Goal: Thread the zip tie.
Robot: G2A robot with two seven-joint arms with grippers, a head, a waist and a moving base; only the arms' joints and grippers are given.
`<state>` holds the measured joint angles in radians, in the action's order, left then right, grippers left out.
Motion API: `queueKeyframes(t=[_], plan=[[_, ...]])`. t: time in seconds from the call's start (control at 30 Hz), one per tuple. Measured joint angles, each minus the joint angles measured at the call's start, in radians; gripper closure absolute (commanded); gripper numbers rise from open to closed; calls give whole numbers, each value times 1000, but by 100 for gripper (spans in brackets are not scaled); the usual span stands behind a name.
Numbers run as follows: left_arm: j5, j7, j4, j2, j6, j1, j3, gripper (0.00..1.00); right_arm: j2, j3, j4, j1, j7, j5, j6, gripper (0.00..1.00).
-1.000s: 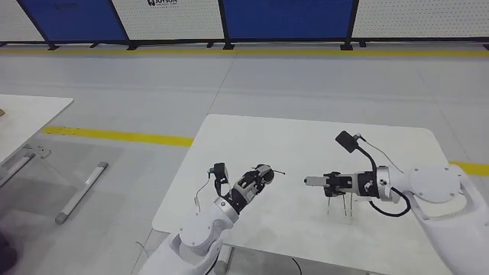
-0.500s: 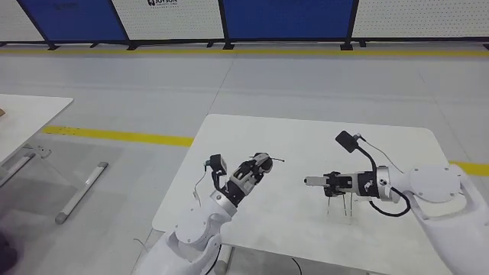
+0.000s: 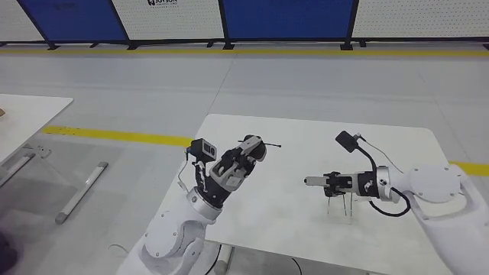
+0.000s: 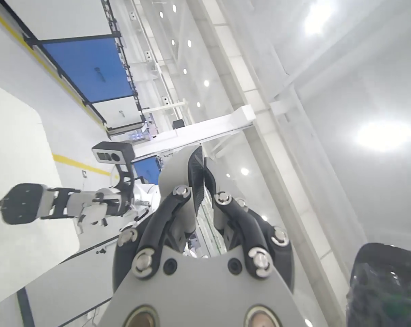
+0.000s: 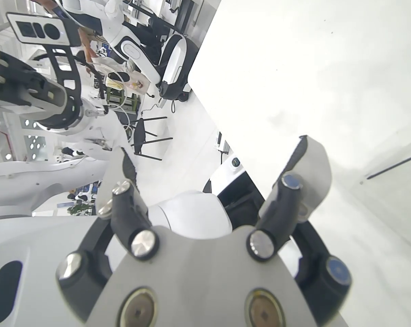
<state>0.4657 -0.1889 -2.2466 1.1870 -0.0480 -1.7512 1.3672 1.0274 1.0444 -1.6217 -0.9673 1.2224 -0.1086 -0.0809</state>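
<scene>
My left gripper [image 3: 257, 147] is lifted above the left part of the white table [image 3: 306, 131] and tilted upward. It is shut on a thin black zip tie [image 3: 272, 145], whose free end sticks out toward the right arm. In the left wrist view the pads [image 4: 195, 165] press together with the zip tie's edge [image 4: 204, 166] between them. My right gripper [image 3: 308, 181] is held well above the table's middle, pointing at the left one with a gap between them. Its jaws stand open and empty in the right wrist view [image 5: 215, 158]. From the left wrist it appears side-on [image 4: 19, 204].
Three thin dark strips [image 3: 346, 210] stand upright in a clear holder by the right gripper, one also seen as a dark strip [image 5: 392, 165]. The table's left edge is close beneath the left arm. A second white table [image 3: 23, 118] stands far left; panel walls [image 3: 286, 4] line the back.
The left arm has risen and swung toward the back left, carrying the zip tie higher and farther from the right gripper. The right arm has stayed still.
</scene>
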Motion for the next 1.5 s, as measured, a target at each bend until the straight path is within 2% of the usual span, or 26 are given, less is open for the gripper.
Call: queueKeyframes(t=[0.13,0.3,0.4,0.5,0.57,0.67,0.9,1.03,1.1,1.33,1.43,1.5], plan=[[-72,-17,75,-1,19,3,-34,100,0,0,0,0,0,0,0,0],[-218,-52,179,-6,23,10,-68,100,0,0,0,0,0,0,0,0],[-272,-66,237,-8,29,15,-85,100,0,0,0,0,0,0,0,0],[-284,-65,279,-8,34,24,-97,100,0,0,0,0,0,0,0,0],[-278,-60,288,-7,39,29,-101,100,0,0,0,0,0,0,0,0],[-237,-45,269,-5,43,40,-96,100,0,0,0,0,0,0,0,0],[-53,32,136,4,21,78,-35,100,0,0,0,0,0,0,0,0],[22,39,58,5,12,77,-1,100,0,0,0,0,0,0,0,0],[37,38,32,5,1,70,15,100,0,0,0,0,0,0,0,0],[43,20,14,4,-8,48,39,100,0,0,0,0,0,0,0,0],[16,-4,31,2,9,40,37,100,0,0,0,0,0,0,0,0],[-17,-23,58,0,24,35,25,100,0,0,0,0,0,0,0,0]])
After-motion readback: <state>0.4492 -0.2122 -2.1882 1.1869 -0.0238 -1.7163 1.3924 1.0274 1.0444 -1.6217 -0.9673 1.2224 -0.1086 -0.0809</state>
